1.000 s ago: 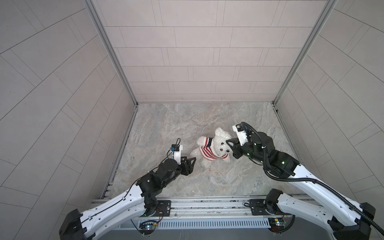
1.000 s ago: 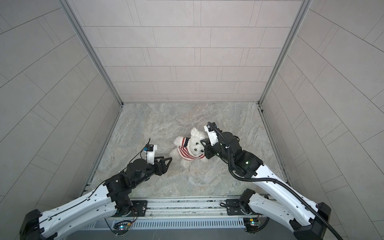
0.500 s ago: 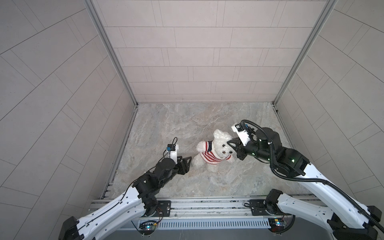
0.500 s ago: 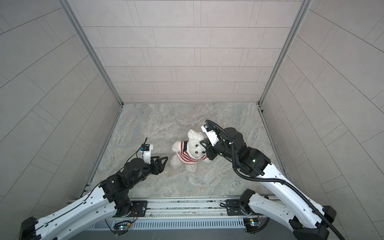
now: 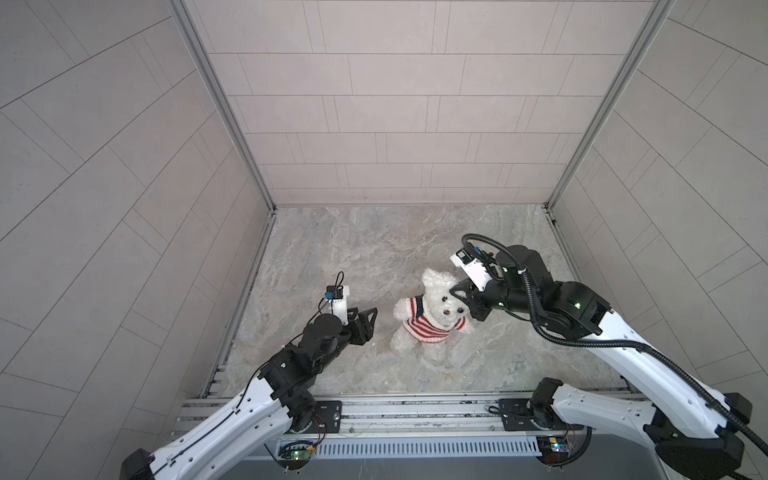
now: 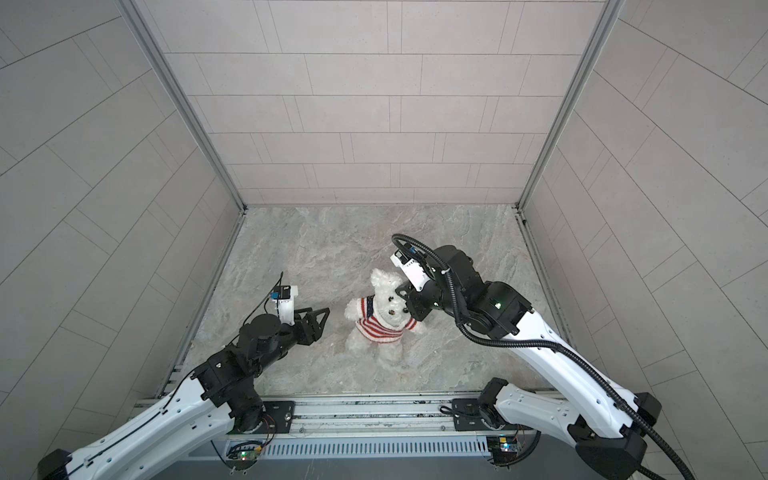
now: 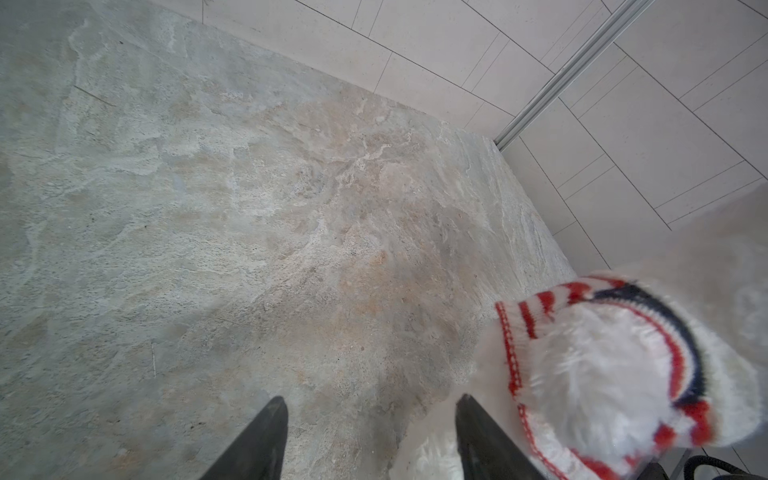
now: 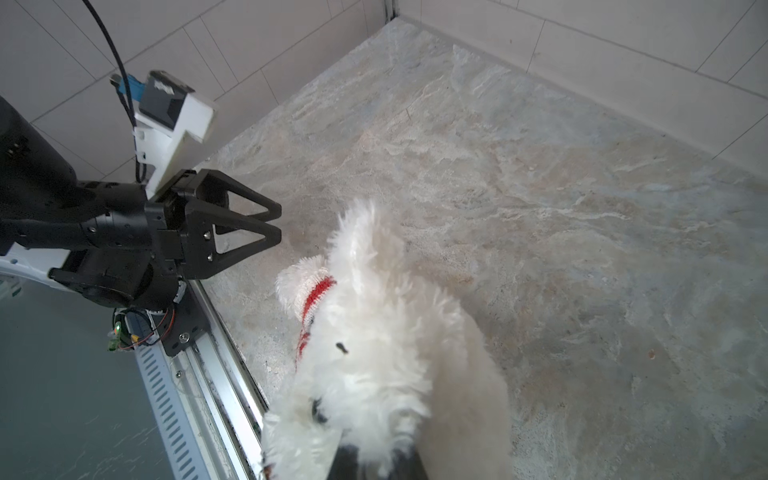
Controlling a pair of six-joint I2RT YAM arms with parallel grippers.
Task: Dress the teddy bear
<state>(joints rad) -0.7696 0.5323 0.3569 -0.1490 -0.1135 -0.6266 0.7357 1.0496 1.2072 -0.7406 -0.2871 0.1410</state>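
Note:
The teddy bear (image 5: 441,300) (image 6: 387,305) is a fluffy white plush, hanging upright near the middle of the stone floor. It wears a red-and-white striped sweater (image 5: 428,329) (image 6: 380,329) over its body and arms. My right gripper (image 5: 460,291) (image 6: 404,293) is shut on the fur at the side of the bear's head; in the right wrist view white fur (image 8: 374,324) fills the space at the right gripper (image 8: 376,457). My left gripper (image 5: 370,318) (image 6: 323,317) (image 7: 374,399) stands open just left of the bear, empty, with the sweater sleeve (image 7: 540,309) beside one finger.
A metal rail (image 5: 415,409) with both arm bases runs along the front edge of the floor. Tiled walls (image 5: 374,124) close in the back and both sides. Bare stone floor (image 5: 353,249) lies behind and left of the bear.
My right gripper has risen with the bear's head, and the bear is still upright. The left gripper has shifted only slightly and stays open.

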